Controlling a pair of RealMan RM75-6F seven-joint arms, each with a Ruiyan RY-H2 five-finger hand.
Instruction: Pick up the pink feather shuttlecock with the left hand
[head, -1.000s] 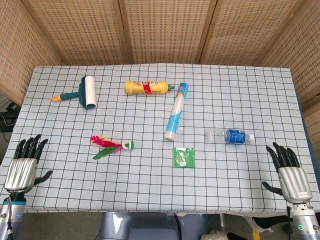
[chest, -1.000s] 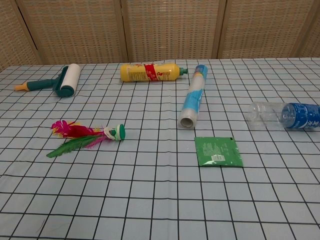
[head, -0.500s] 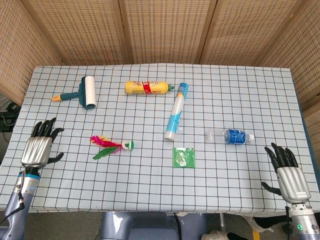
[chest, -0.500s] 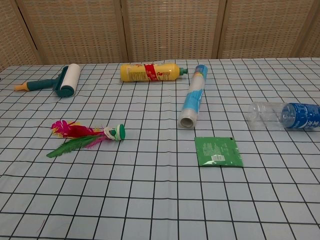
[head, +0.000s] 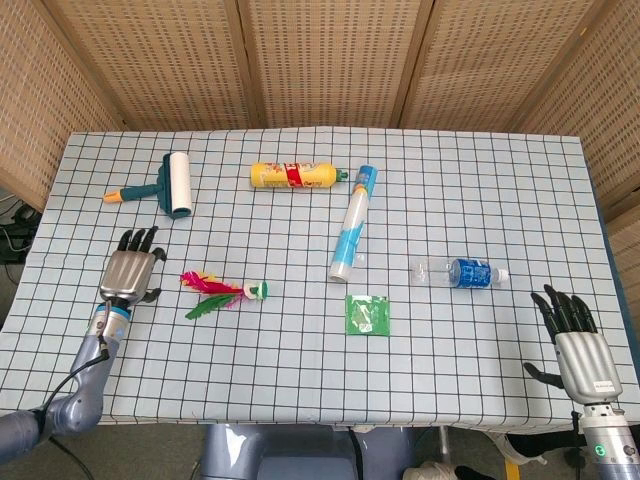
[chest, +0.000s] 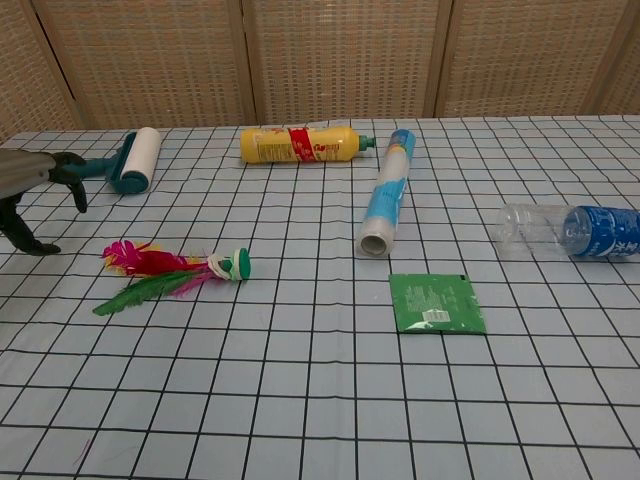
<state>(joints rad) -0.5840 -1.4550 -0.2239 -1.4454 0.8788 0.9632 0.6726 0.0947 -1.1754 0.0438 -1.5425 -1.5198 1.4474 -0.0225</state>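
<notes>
The pink feather shuttlecock (head: 222, 291) (chest: 170, 270) lies on the checked tablecloth, left of centre, with pink, yellow and green feathers and a green-and-white base pointing right. My left hand (head: 128, 272) (chest: 30, 190) hovers just left of the feathers, fingers apart, holding nothing and clear of the shuttlecock. My right hand (head: 575, 335) hangs off the table's right front corner, fingers spread and empty; it does not show in the chest view.
A lint roller (head: 167, 185) lies at the back left, behind my left hand. A yellow bottle (head: 294, 175), a blue-white tube (head: 353, 222), a green packet (head: 367, 314) and a clear water bottle (head: 459, 271) lie further right on the table (head: 300, 380).
My left hand has moved down, forward and rightwards from the table's left front edge to beside the shuttlecock's feathers. The right hand and all objects have stayed put.
</notes>
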